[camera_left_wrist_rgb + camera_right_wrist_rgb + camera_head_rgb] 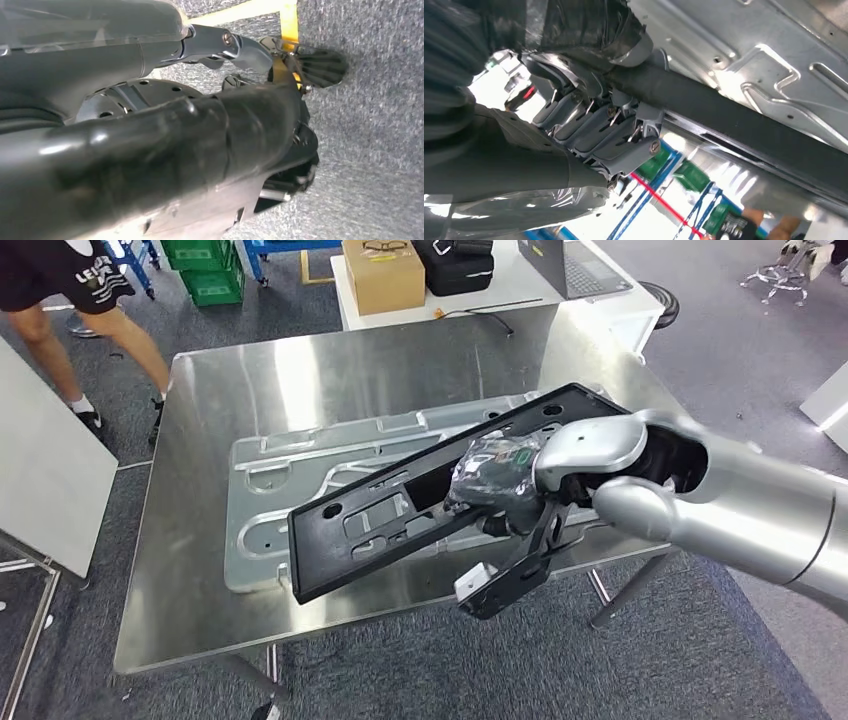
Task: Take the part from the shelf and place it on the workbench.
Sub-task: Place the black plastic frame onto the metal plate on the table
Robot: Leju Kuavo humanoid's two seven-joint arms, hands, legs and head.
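Black part (400, 515) | gripped by right robot hand (500, 480) | above steel workbench (200, 570)

The right hand (500, 480) covers the middle of the black part (370, 525), and the part hides much of the grey panel (270, 465) on the bench (200, 580). A person (70, 300) is cut off above the legs.

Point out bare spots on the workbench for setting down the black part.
Bare steel: the far strip of the workbench beyond the silver panel, and its left and near margins. The middle is crowded: the right robot hand holds the black part over the panel.
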